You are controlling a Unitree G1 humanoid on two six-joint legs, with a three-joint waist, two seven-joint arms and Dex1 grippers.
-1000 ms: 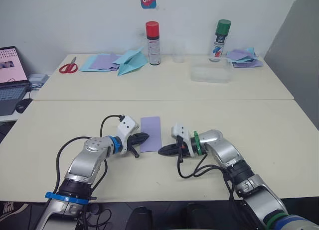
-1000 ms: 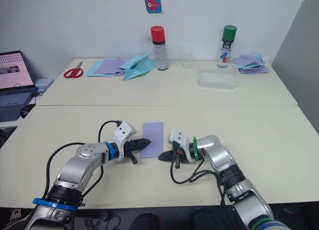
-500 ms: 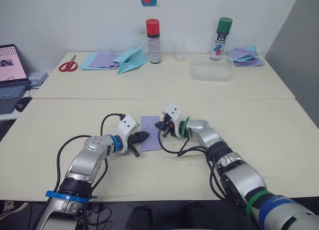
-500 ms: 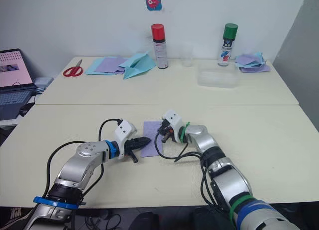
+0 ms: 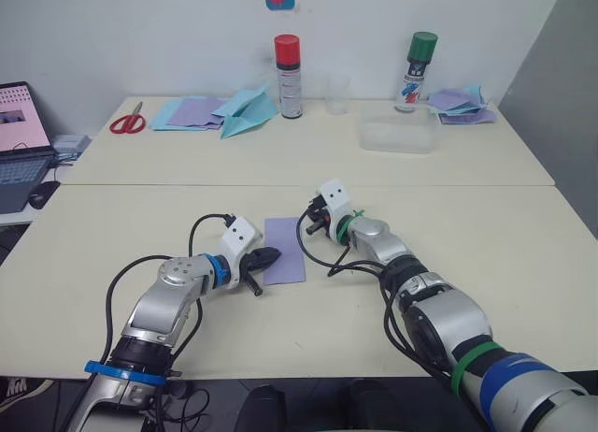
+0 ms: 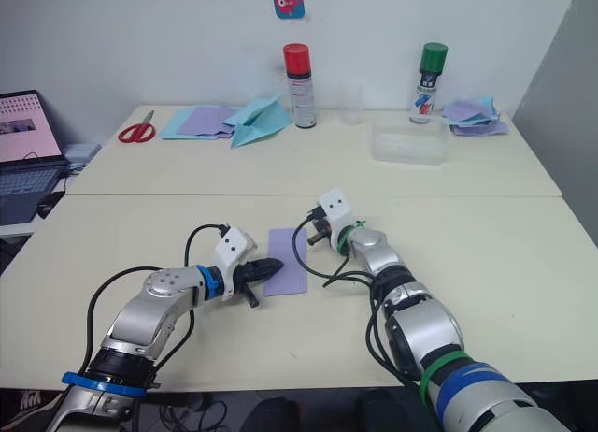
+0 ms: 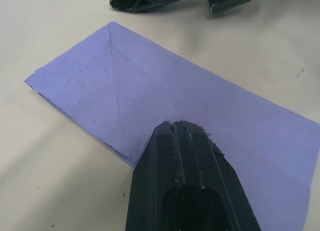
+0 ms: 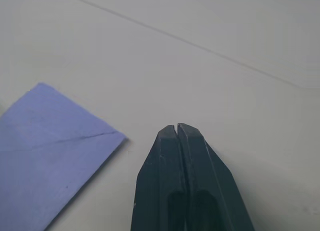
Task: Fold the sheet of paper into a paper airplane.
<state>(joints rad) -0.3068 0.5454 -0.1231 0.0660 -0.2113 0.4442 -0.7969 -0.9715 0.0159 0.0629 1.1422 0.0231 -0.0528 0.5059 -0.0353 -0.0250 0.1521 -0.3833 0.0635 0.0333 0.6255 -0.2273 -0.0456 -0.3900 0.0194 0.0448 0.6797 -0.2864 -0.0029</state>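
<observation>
The sheet of paper is lavender and lies flat on the near table as a narrow rectangle with crease lines. My left gripper is shut, and its tip presses down on the sheet's left long edge. Shut as well, my right gripper is moving just over the bare table just off the sheet's far right corner, not touching the paper. Nothing is held between its fingers. The paper airplane is on the far table.
On the far table are a light-blue paper plane, purple and blue sheets, red scissors, two spray cans, a clear box and more sheets. A laptop sits at the left.
My right arm has swung from the near right side of the sheet up to its far right corner. The left gripper and the sheet have stayed put.
</observation>
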